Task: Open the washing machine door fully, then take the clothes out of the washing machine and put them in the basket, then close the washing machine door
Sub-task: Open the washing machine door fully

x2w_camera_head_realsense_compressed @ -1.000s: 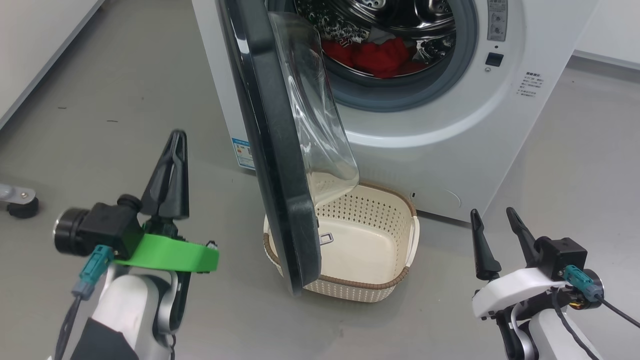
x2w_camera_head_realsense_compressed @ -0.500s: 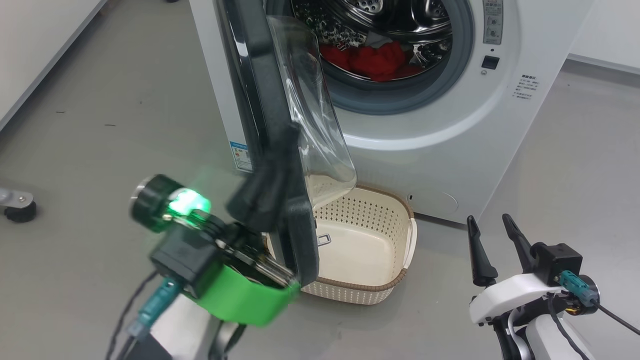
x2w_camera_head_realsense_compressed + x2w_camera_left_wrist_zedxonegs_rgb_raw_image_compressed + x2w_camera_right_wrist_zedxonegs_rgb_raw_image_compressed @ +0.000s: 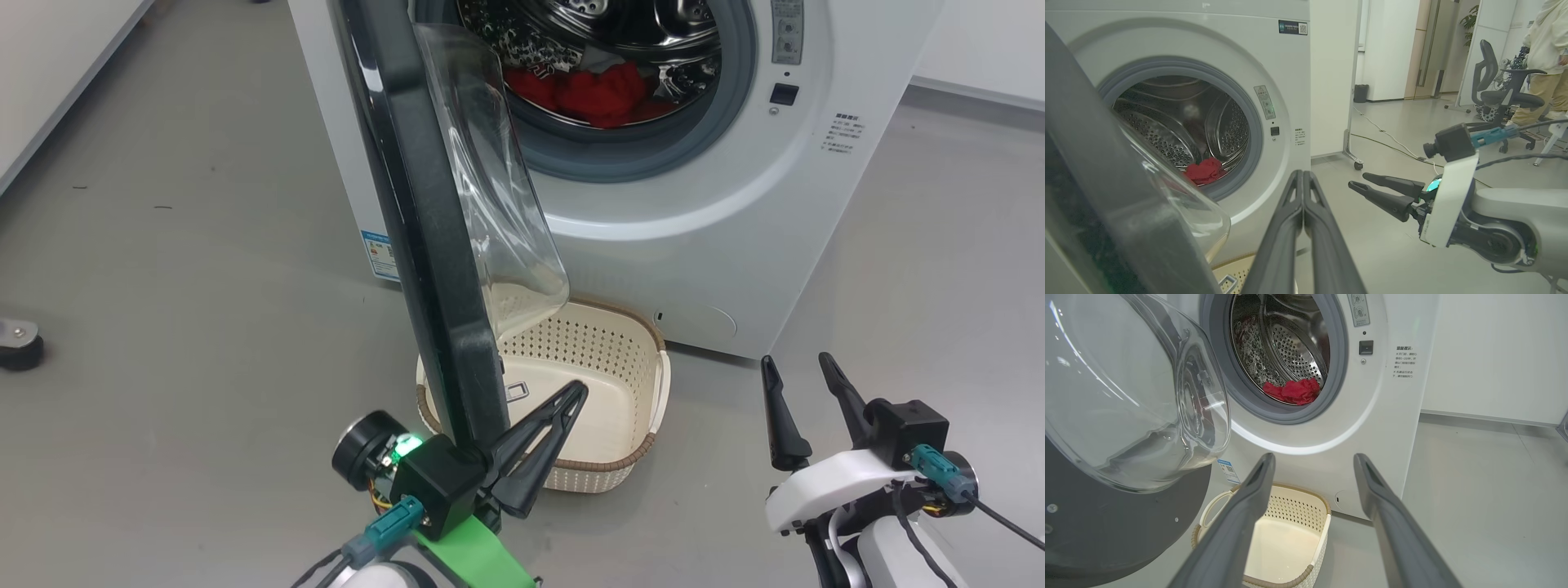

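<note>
The big white front-loading washing machine (image 3: 678, 245) stands on the grey floor (image 3: 180, 269); its large round door with the glossy black ring (image 3: 424, 245) and bulging clear glass bowl (image 3: 498, 188) stands partly open, hinged on the left and swung out towards the near side, edge-on in the head view. The bright red jersey (image 3: 596, 91) lies crumpled at the bottom of the perforated steel drum (image 3: 1294, 343), behind the grey rubber gasket (image 3: 645, 159). The small cream perforated basket with the brown woven-look rim (image 3: 633, 392) sits on the floor just before the machine, its left part under the door's lower edge. The left gripper (image 3: 576, 389) is at the door's near lower edge, on its inner right side, long dark fingers clenched together on nothing and pointing over the basket; whether it touches the door I cannot tell. The right gripper (image 3: 795, 362) hangs well to the right, near side, jaws spread wide, grasping nothing.
</note>
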Available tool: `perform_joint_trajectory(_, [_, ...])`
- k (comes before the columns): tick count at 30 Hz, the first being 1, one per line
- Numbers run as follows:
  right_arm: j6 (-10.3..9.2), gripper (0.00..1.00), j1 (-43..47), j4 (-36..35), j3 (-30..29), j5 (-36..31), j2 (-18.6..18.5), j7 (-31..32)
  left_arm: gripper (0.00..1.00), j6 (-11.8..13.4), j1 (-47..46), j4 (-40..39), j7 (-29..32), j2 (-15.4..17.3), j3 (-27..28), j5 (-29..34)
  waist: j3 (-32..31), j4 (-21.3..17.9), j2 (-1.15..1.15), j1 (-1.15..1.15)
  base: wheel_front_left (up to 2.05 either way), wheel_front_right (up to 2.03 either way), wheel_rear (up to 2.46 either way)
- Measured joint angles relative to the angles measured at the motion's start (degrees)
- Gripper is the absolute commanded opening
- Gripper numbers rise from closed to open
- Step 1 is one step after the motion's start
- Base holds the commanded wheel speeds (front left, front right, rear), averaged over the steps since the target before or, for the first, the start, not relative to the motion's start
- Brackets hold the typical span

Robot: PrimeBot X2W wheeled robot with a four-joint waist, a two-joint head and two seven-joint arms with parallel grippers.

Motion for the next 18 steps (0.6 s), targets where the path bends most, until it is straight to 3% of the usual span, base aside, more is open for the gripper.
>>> perform_joint_trajectory(18, [1.19,1.00,0.0,0.6,-1.3,-0.7,0.7,0.0,0.00,2.8,1.7,8.6,2.7,0.2,3.3,-1.0,1.3,-1.1,0.00,0.00,0.00,0.00,0.00])
